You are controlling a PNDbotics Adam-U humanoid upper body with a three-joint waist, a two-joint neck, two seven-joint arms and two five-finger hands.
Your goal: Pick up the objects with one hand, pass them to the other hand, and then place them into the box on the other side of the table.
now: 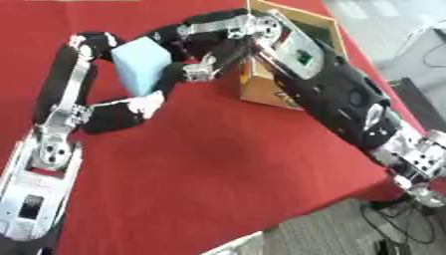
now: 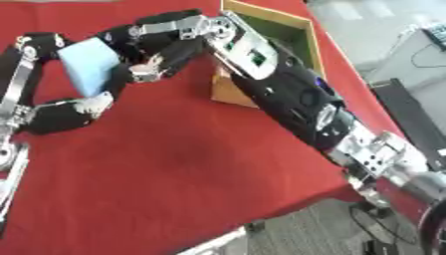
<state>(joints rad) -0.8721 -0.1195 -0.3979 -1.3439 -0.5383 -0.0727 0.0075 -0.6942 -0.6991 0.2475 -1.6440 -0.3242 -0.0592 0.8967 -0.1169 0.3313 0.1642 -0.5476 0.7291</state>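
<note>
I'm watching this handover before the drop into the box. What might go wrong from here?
1. The light blue block is held above the red table between the left hand and the right hand; if one lets go early, it may fall.
2. The cardboard box sits right beside the right forearm, so a swing toward it might knock it.

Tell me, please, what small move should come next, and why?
Probably the right hand should close its fingers on the light blue foam block. The left hand holds the block above the red tablecloth, the right hand touches its edge, and the brown cardboard box waits beside.
</note>
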